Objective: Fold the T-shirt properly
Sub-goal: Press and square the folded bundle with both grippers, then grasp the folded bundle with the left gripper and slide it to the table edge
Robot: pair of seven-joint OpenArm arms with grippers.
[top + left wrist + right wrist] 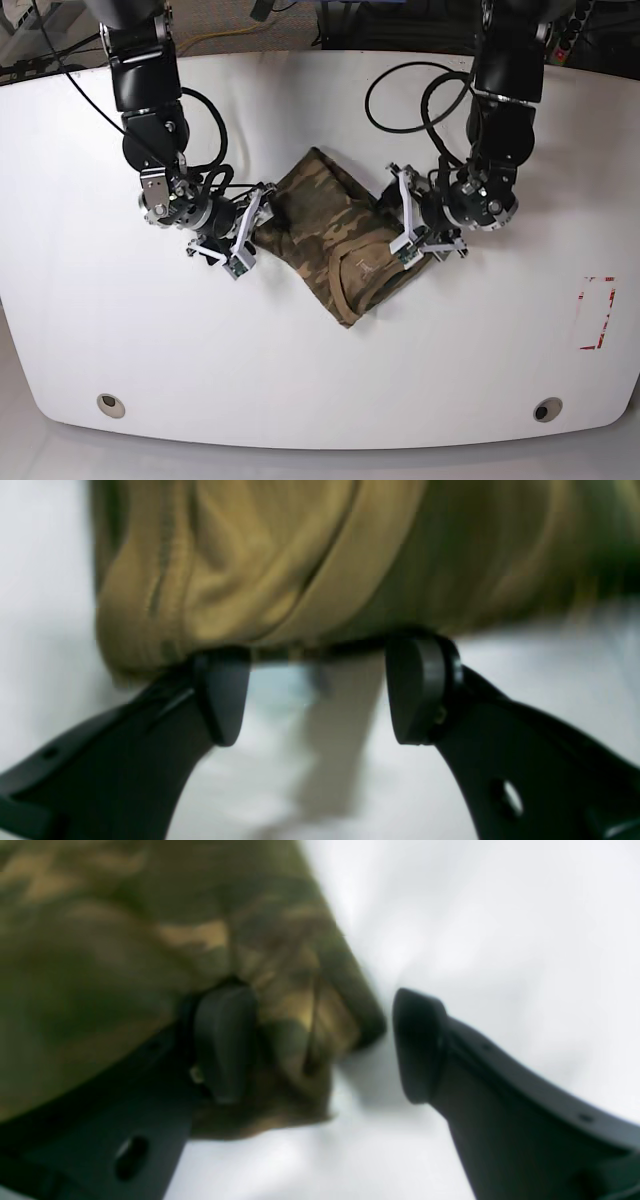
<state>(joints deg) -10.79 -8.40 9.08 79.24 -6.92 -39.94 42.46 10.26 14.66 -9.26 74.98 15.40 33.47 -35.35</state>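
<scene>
On the white table (320,380) the folded T-shirt (335,235) lies mid-way between both arms — left gripper (317,692) and right gripper (322,1045) spread at its opposite edges, neither pinching cloth.

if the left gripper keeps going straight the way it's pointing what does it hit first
Most likely the T-shirt: the open left gripper points straight at its bunched tan edge, apparently right at the fingertips, though blur hides whether they touch.
</scene>
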